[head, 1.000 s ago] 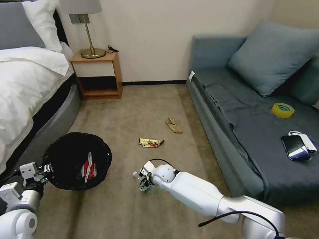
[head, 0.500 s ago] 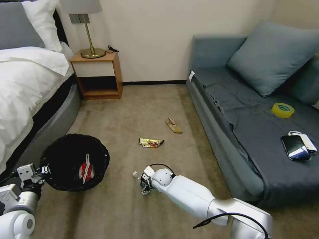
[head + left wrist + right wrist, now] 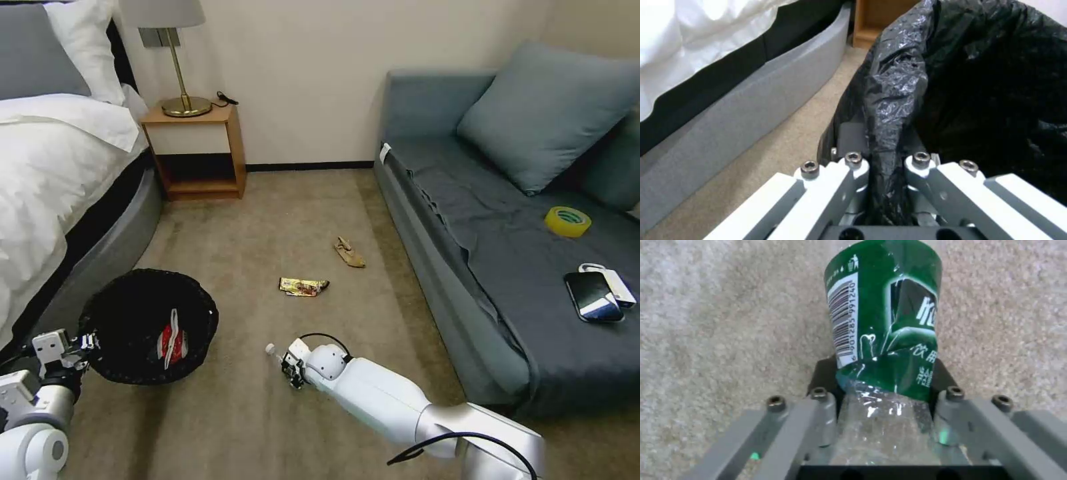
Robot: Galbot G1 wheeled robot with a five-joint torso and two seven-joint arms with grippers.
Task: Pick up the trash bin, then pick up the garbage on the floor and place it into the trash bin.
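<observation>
Left pincer clamped, right one closing, arms low

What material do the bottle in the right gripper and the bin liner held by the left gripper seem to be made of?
The bottle, between the fingers of the right gripper, looks like thin clear plastic: see-through, dented, with a glossy green film label. The bin liner, pinched by the left gripper, looks like thin black plastic film: wrinkled, with shiny highlights.
</observation>
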